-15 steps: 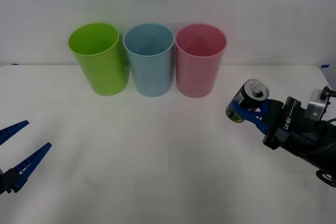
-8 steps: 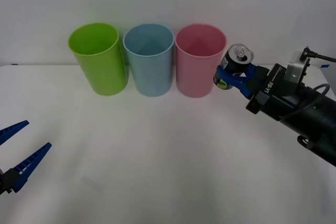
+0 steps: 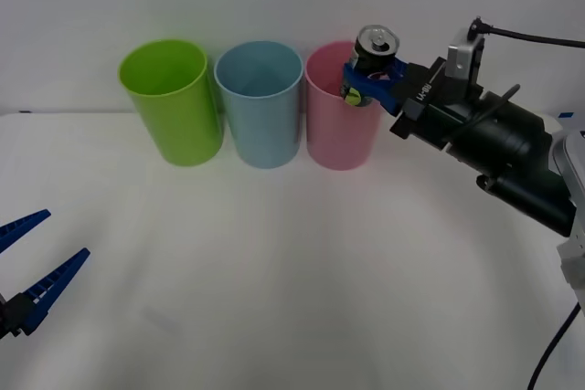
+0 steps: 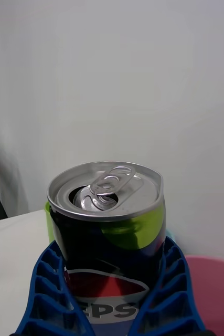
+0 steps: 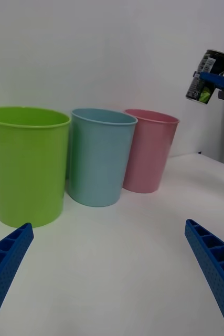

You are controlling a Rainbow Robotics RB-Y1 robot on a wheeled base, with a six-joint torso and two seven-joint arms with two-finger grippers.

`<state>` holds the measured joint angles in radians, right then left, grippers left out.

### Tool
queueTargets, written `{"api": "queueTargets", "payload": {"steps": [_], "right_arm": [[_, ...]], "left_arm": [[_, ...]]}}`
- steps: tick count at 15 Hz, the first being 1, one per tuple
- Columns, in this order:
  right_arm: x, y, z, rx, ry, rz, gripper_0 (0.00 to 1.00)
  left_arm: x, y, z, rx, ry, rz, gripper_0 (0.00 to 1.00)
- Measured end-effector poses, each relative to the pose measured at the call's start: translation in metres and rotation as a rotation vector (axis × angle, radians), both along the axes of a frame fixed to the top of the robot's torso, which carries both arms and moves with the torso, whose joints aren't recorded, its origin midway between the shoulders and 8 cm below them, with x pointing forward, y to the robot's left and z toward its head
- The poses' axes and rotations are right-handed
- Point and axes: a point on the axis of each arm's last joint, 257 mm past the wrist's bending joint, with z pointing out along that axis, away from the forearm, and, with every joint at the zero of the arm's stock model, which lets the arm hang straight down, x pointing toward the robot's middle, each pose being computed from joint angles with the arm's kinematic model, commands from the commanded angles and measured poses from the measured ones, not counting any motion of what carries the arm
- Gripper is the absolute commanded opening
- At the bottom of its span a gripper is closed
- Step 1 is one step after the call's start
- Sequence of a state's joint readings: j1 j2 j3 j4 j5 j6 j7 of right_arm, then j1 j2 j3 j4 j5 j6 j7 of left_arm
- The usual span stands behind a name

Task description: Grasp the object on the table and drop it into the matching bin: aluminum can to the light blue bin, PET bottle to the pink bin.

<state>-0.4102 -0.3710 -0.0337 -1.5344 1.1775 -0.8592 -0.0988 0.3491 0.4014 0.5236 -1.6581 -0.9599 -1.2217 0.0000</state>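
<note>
The aluminum can (image 3: 375, 59), silver-topped with dark, green and yellow sides, hangs in the air above the right rim of the pink bin (image 3: 340, 125). My right gripper (image 3: 366, 81) is shut on it, blue fingers on both sides. The right wrist view shows the can (image 4: 109, 226) upright between the ribbed fingers (image 4: 49, 299), with the pink bin's rim (image 4: 211, 289) below. The light blue bin (image 3: 260, 107) stands just left of the pink one. From the left wrist view the can (image 5: 208, 76) is high up to the right of the pink bin (image 5: 148, 152). My left gripper (image 3: 27, 267) waits open, raised well above the table's near left.
A lime green bin (image 3: 174, 102) stands leftmost in the row of three, touching the light blue one. The white table (image 3: 274, 271) spreads out in front of the bins. A white wall rises close behind them.
My right gripper has carried the can up and to the left, from beside the pink bin's right side to above its rim. The left arm has stayed still.
</note>
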Motion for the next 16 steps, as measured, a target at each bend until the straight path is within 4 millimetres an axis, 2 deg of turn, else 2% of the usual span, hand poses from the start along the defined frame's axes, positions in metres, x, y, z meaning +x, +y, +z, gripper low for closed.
{"api": "queueTargets", "payload": {"steps": [6,9,12,16], "right_arm": [[0.061,0.032,0.016,0.004,0.042,-0.013,0.0],[0.085,0.048,0.017,0.001,0.071,-0.029,0.0],[0.103,0.068,0.017,0.001,0.102,-0.034,0.0],[0.115,0.093,0.019,0.001,0.128,-0.044,0.0]], "left_arm": [[0.0,0.0,0.0,0.0,0.0,0.0,1.0],[0.0,0.0,0.0,0.0,0.0,0.0,1.0],[0.0,0.0,0.0,0.0,0.0,0.0,1.0],[0.0,0.0,0.0,0.0,0.0,0.0,1.0]]}}
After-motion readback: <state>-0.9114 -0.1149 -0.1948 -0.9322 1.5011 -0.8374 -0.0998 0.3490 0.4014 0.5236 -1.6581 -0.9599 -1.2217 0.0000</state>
